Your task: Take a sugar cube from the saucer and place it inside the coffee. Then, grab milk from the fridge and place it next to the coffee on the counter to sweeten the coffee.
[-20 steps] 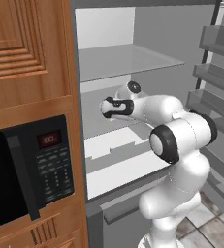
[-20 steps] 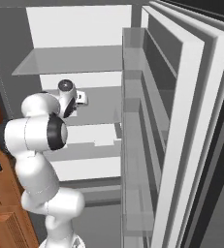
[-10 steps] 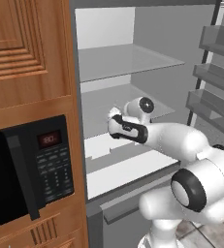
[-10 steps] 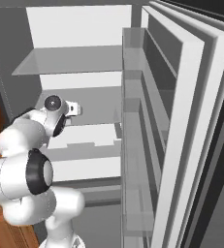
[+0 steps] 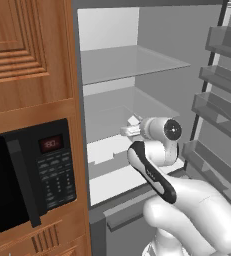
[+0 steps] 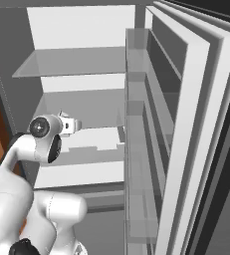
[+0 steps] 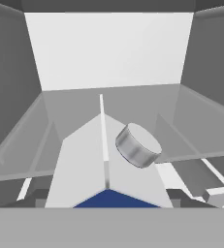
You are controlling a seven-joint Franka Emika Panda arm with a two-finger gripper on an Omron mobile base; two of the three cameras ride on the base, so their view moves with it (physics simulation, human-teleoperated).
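Observation:
The fridge (image 5: 137, 65) stands open in front of me, with the hand reaching in over its middle shelf. In the hand view the milk (image 7: 108, 164) sits right at the hand. It is a white gable-topped carton with a grey round cap (image 7: 137, 145) and a blue lower part. My gripper (image 5: 129, 131) is shut on the milk, whose white top (image 5: 133, 120) pokes up above the hand. From the right, the gripper (image 6: 69, 124) and the carton top (image 6: 61, 115) show over the same shelf. The carton hides the fingertips. The sugar cube, saucer, coffee and counter are out of view.
A black microwave (image 5: 27, 180) sits in the wooden cabinet (image 5: 27, 50) left of the fridge. The open door's racks (image 5: 222, 85) (image 6: 141, 124) stand close on the right. A glass shelf (image 5: 127, 62) hangs above the hand and a drawer front (image 5: 122, 210) lies below.
The hand has moved lower and to the right within the fridge. The elbow has swung down toward the cameras. The jaws have kept the same width.

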